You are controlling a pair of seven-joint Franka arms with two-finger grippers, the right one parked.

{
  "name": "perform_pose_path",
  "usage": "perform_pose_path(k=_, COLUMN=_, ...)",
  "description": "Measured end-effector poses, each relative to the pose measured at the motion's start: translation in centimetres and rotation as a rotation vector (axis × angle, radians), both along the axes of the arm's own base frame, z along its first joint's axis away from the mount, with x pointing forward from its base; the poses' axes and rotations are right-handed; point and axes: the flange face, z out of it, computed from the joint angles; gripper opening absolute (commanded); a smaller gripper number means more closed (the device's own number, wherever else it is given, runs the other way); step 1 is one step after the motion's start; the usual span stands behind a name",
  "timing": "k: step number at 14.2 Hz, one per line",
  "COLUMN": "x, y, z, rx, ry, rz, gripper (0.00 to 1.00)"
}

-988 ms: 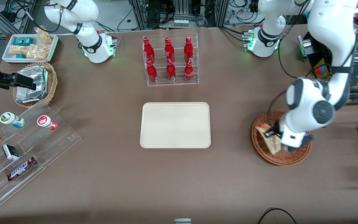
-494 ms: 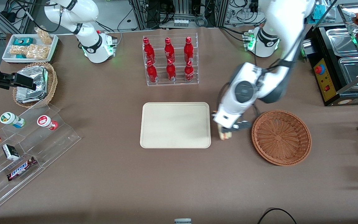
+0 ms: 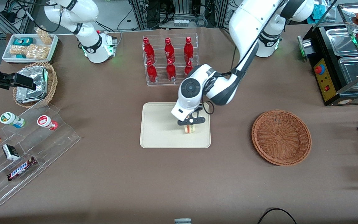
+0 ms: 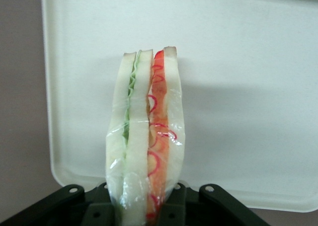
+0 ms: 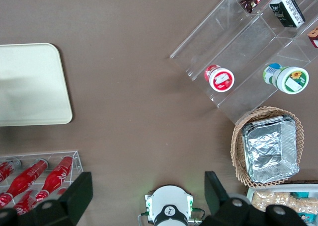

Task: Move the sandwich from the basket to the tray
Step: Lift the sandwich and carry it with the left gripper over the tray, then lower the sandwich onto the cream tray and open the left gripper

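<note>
The sandwich [image 3: 189, 128] [image 4: 145, 136], white bread with green and orange-red layers under clear wrap, hangs upright over the cream tray [image 3: 160, 130] [image 4: 238, 62]. My gripper [image 3: 190, 121] [image 4: 145, 206] is shut on the sandwich, one black finger [image 4: 97, 213] pressing each bread face. It hovers above the part of the tray nearest the basket. The reddish-brown wicker basket [image 3: 281, 137] sits toward the working arm's end of the table with nothing in it. A corner of the tray [image 5: 30, 84] shows in the right wrist view.
A clear rack of red bottles [image 3: 170, 59] stands just farther from the front camera than the tray. Toward the parked arm's end are a tan basket with foil packets [image 3: 34, 84], a white snack tray [image 3: 29, 47] and clear stepped shelves [image 3: 26, 146] with snacks.
The gripper lifted the sandwich out of the basket and carried it toward the parked arm's end, from above the basket to over the tray. The basket now holds nothing.
</note>
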Motion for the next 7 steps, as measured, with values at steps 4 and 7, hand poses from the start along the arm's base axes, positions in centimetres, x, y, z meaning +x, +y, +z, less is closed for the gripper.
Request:
perform_pose_path(k=4, x=-0.3, y=-2.6, z=-1.6, rx=-0.012, ry=-0.005, rz=0.008, gripper=0.36)
perform_pose_path(k=7, x=0.2, y=-2.9, z=-2.5, rx=-0.014, ry=-0.007, rz=0.017, gripper=0.84)
